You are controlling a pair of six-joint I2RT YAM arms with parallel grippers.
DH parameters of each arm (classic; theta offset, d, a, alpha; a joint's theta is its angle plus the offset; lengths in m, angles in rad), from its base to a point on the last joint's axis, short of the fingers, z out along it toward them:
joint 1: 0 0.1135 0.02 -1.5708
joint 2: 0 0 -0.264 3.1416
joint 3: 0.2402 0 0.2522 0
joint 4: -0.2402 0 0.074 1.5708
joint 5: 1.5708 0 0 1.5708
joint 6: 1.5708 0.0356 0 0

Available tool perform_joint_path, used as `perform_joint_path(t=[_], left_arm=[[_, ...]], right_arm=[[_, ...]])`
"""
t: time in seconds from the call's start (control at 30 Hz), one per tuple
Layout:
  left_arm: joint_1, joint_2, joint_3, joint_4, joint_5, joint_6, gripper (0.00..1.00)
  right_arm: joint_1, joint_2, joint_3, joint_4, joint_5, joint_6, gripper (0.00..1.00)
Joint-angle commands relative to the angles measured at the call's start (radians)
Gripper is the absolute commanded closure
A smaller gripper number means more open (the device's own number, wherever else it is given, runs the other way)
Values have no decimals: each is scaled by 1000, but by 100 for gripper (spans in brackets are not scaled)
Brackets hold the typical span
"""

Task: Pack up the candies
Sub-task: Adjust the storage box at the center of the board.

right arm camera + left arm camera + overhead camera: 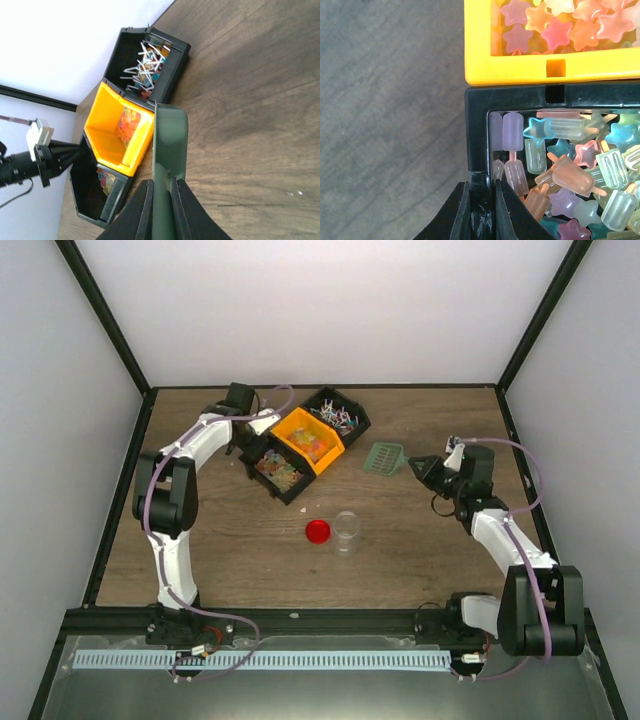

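The candies lie in three bins. Pastel ice-lolly and star sweets [570,175] fill the near black bin [278,472]. Star sweets [560,25] fill the yellow bin [312,438]. Thin sticks [145,65] fill the far black bin [337,414]. My left gripper [246,443] is shut on the near black bin's corner wall [481,186]. My right gripper [414,468] is shut on the handle [162,182] of the green slotted scoop [385,458], holding it right of the bins. The clear jar [346,530] stands open mid-table.
The round red lid [318,531] lies flat just left of the jar. The three bins sit in a diagonal row at the back centre-left. White walls with black frame posts enclose the wooden table [440,560] on three sides.
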Motion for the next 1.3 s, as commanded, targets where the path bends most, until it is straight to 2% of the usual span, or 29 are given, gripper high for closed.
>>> perform_joint_path(t=[0.0, 0.2, 0.4, 0.67, 0.73, 0.8, 0.9, 1.03, 1.27], left_arm=[[-37, -39, -87, -49, -21, -41, 90], [-43, -105, -166, -45, -37, -72, 90], [-86, -137, -217, -91, -122, -120, 90], [-92, -201, -264, -137, -115, -140, 87], [-92, -213, -266, -155, -136, -146, 82], [-92, -227, -271, -164, -132, -148, 55], [-92, -245, -279, -167, -125, -152, 40], [-91, -290, -253, -181, -98, -157, 32], [-85, -332, -168, -113, -46, -167, 29]], right_arm=[[-10, 35, 74, 97, -36, 46, 99], [21, 108, 163, 99, -10, 61, 99], [98, 184, 261, 116, 118, 140, 99], [142, 287, 366, 109, 141, 156, 99], [142, 298, 377, 98, 160, 150, 99], [142, 317, 393, 81, 174, 147, 99], [143, 338, 411, 69, 176, 147, 99], [145, 345, 410, 70, 182, 149, 99], [153, 351, 412, 73, 177, 153, 99]])
